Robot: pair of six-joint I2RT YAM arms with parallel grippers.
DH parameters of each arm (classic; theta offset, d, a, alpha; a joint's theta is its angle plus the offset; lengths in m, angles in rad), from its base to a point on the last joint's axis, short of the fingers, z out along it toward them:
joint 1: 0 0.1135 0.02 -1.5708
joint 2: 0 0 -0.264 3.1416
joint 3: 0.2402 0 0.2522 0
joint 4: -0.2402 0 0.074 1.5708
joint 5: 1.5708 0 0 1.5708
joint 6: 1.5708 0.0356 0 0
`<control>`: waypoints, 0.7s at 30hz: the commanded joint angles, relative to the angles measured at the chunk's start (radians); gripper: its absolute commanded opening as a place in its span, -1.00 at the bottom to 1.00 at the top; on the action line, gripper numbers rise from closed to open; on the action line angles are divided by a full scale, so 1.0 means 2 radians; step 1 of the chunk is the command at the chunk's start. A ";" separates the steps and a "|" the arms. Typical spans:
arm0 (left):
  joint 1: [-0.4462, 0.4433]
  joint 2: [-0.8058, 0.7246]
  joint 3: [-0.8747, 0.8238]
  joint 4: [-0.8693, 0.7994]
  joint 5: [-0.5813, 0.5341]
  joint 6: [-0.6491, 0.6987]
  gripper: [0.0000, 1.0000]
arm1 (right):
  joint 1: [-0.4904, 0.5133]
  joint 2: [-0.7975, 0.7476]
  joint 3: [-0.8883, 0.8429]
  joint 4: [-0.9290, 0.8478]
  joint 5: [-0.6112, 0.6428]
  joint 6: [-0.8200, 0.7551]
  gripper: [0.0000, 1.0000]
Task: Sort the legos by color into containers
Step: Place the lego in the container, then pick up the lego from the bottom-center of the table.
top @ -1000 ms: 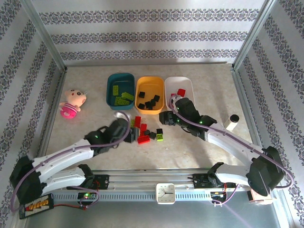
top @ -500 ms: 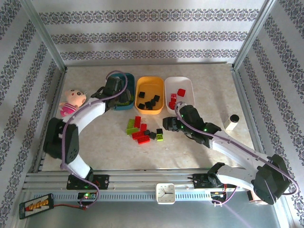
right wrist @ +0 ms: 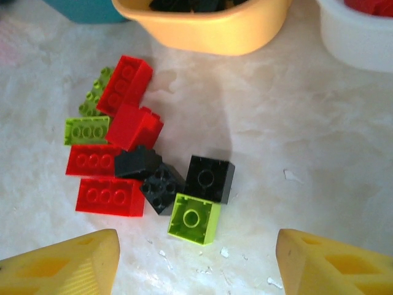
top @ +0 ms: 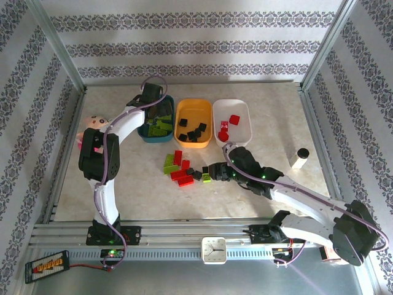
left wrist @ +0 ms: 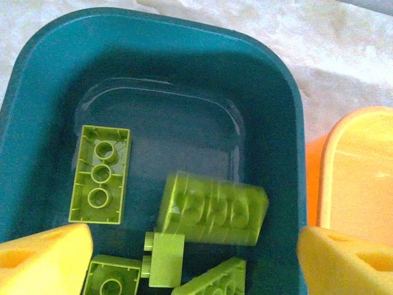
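Left tool (left wrist: 193,258) hangs wide open and empty over the dark teal tub (left wrist: 264,67), where lime legos (left wrist: 212,209) lie. If it swings away low, a finger could clip the rim and shove this tub into the orange tub (top: 193,110) just beside it. On the worktop (right wrist: 319,141) the loose pile (right wrist: 132,160) is packed tight. Right tool (right wrist: 196,264), open and holding nothing, hovers near a lime brick (right wrist: 194,219) touching a black brick (right wrist: 210,178). Closing there may pinch the 2 together and carry black into the wrong tub. White tub (top: 242,132) holds red.
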State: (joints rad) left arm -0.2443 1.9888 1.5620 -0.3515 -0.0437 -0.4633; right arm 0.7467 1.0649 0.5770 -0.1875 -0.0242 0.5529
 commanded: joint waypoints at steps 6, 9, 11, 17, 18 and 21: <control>-0.019 -0.152 -0.099 0.057 0.056 -0.020 0.99 | 0.035 0.083 0.007 0.036 -0.001 0.004 0.36; -0.045 -0.233 -0.179 0.093 0.062 -0.029 0.99 | 0.045 0.120 0.022 0.040 0.003 0.000 0.34; -0.064 -0.283 -0.234 0.113 0.058 -0.036 0.99 | 0.049 0.139 0.031 0.039 0.014 0.000 0.32; -0.122 -0.412 -0.383 0.134 0.030 -0.066 0.99 | 0.055 0.195 0.055 0.041 0.038 -0.011 0.27; -0.124 -0.432 -0.408 0.138 0.033 -0.077 0.99 | 0.055 0.205 0.059 0.042 0.039 -0.012 0.25; -0.125 -0.486 -0.464 0.138 0.036 -0.104 0.99 | 0.059 0.232 0.067 0.046 0.039 -0.013 0.21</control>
State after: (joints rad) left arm -0.4900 1.0912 0.7017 -0.1162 0.0448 -0.5941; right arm 0.8494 1.4891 0.6838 -0.1097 0.0219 0.5438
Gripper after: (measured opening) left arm 0.996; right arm 0.610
